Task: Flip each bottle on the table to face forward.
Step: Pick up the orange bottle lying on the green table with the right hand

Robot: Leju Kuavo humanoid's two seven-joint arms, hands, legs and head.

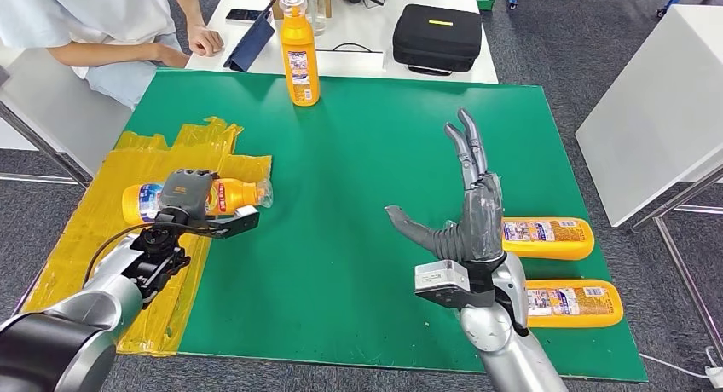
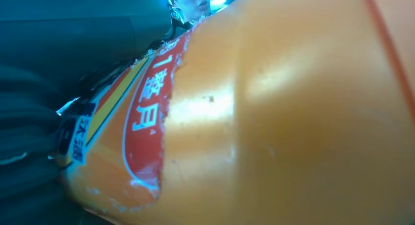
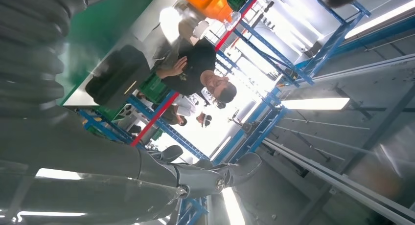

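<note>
Left robot hand [image 1: 183,206] grips a lying bottle [image 1: 230,194] over the yellow sheet [image 1: 94,230] at worktop [image 1: 341,196] left — step: standing it up. Right robot hand [image 1: 465,209] open, w/ nothing — next needs lift & turn upright.

Four orange bottles, labelled.
One upright [image 1: 300,51] at the mat's [image 1: 358,153] far edge.
One on its side [image 1: 226,196] in my left hand [image 1: 183,206], near the left edge.
Two on their sides [image 1: 546,238] [image 1: 573,302], parallel, at the right edge.
</note>
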